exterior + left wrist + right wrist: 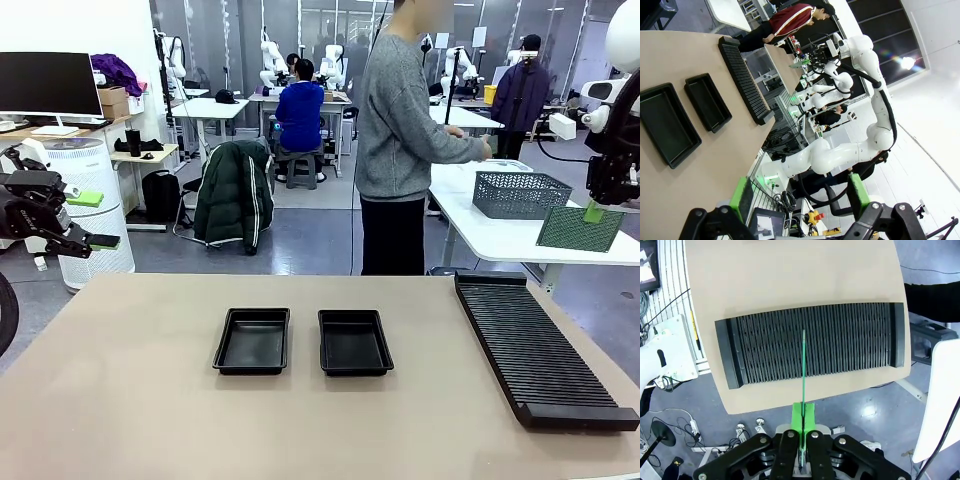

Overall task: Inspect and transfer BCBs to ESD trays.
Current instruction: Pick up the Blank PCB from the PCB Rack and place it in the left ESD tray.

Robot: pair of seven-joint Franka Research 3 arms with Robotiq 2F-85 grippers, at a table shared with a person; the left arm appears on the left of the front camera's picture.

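Two black ESD trays (252,341) (354,342) lie side by side mid-table, both with bare floors; the left wrist view has them as well (667,125) (707,102). My right gripper (596,210) hangs high at the right, beyond the table's far right corner, shut on the top edge of a green BCB (579,229). In the right wrist view that BCB (803,370) appears edge-on, clamped between the green pads (797,417) of the right gripper (803,415), high above the slotted rack. My left gripper (92,220) is raised at the far left, open with nothing in it (801,197).
A long black slotted rack (535,350) lies along the table's right side (810,352). A person in a grey sweater (400,130) stands past the far edge, reaching toward a grey basket (520,193) on a white side table.
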